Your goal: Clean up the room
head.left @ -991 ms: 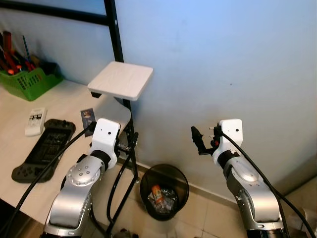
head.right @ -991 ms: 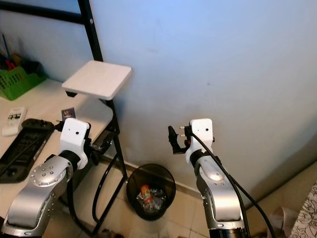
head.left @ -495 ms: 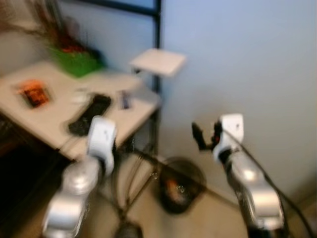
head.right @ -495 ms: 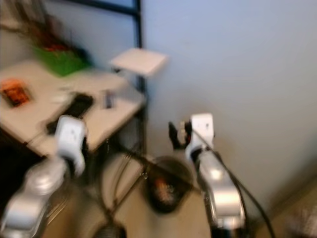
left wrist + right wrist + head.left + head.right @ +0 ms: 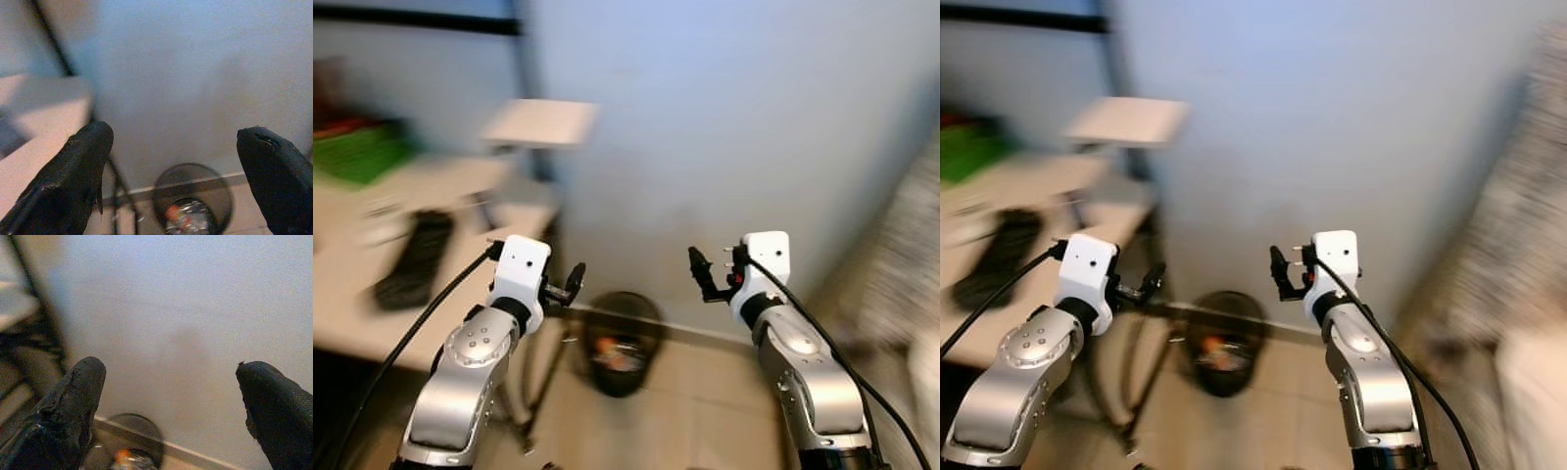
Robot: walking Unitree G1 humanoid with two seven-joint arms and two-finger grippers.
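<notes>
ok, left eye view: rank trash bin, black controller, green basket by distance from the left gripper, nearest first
1. Trash bin: on the floor by the wall, just right of the left gripper.
2. Black controller: on the table, to its left.
3. Green basket: at the table's far left, blurred.

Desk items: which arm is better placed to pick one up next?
Left, probably. The left gripper hangs open beside the desk, where a dark flat device lies. The right gripper, also open and empty, faces the wall, farther away.
</notes>
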